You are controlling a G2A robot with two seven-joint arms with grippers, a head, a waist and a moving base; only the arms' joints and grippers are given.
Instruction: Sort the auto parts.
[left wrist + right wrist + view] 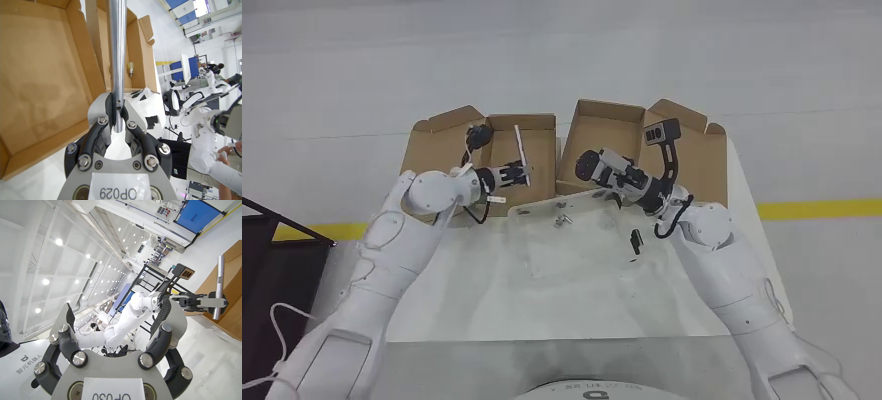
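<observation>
The left gripper (117, 111) is clamped on one end of a metal rod (116, 47). It holds the rod over the left cardboard box (437, 150), near the middle of that box. This box and the right cardboard box (702, 160) stand side by side along the table's (492, 290) far edge. The right gripper (117, 313), jaws spread and empty, hangs at the right box's near left corner. A small metal fitting (130, 69) lies inside that box. A bolt (562, 218) and a black part (635, 241) lie apart in a whitish tray on the table, just nearer than the boxes.
</observation>
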